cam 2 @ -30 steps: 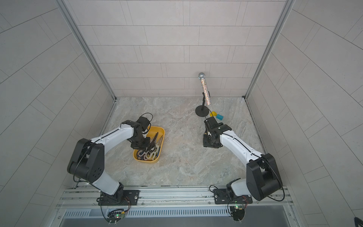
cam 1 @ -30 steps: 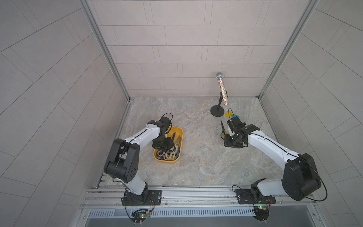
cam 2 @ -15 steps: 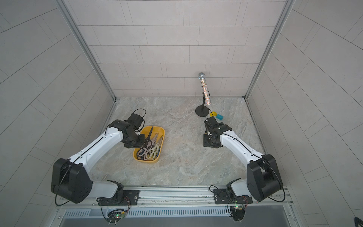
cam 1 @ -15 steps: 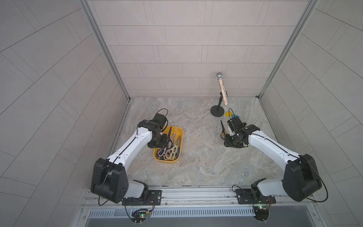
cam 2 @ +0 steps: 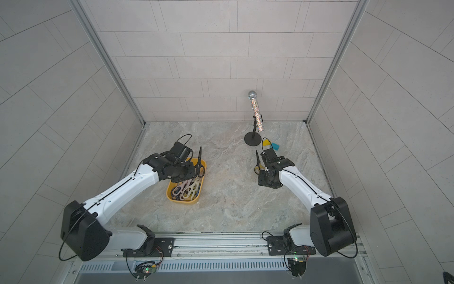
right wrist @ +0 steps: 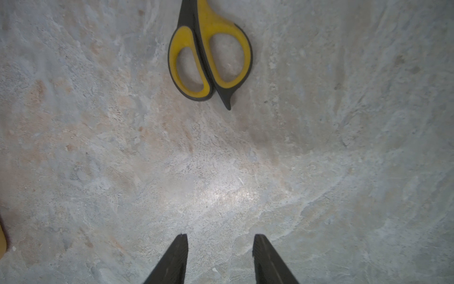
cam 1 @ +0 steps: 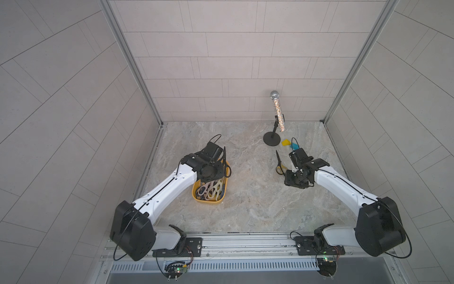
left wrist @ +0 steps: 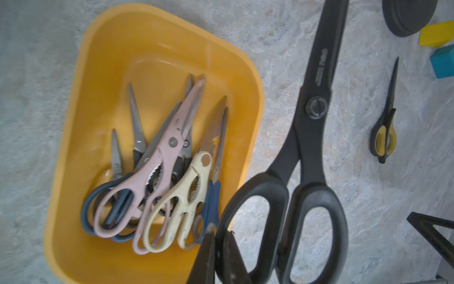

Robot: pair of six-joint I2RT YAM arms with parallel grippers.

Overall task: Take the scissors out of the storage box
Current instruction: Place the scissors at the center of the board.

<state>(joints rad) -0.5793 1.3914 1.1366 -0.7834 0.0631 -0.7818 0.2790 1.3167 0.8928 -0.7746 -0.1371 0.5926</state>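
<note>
Scissors (left wrist: 157, 157) lie in a heap in the yellow storage box (left wrist: 103, 73), which sits at about 9 o'clock on the counter (cam 1: 245, 196). On top of the heap I can see the pink shears (left wrist: 172, 142) and the cream shears (left wrist: 194, 177). A blue-handled pair (left wrist: 212, 201) is tucked in beside them. More pairs are under these, but I cannot count them all. Their tips all point roughly to 12 o'clock.

My left end effector (left wrist: 218, 236) is pinching one handle ring of a big black pair (left wrist: 315, 108). Its fingers are pressed tight on the ring. This pair hangs in the air near the box's 1 o'clock corner. Its blades are closed, with the tips to 12 o'clock and the handles to 6 o'clock. It touches nothing in the box.

A yellow-and-black pair (right wrist: 205, 56) lies flat on the counter at about 2 o'clock, well apart from the box. My right end effector (right wrist: 220, 237) is near its handles, on their 5 o'clock side. Its fingers are spread, with only bare counter between them. It is not touching that pair.

At about 1 o'clock a sparkly microphone (cam 1: 277, 110) leans on a small black stand (cam 1: 271, 142). A yellow block (cam 1: 285, 142) and a blue block (cam 1: 294, 147) sit just beside the stand's base, at its 3 o'clock side.
</note>
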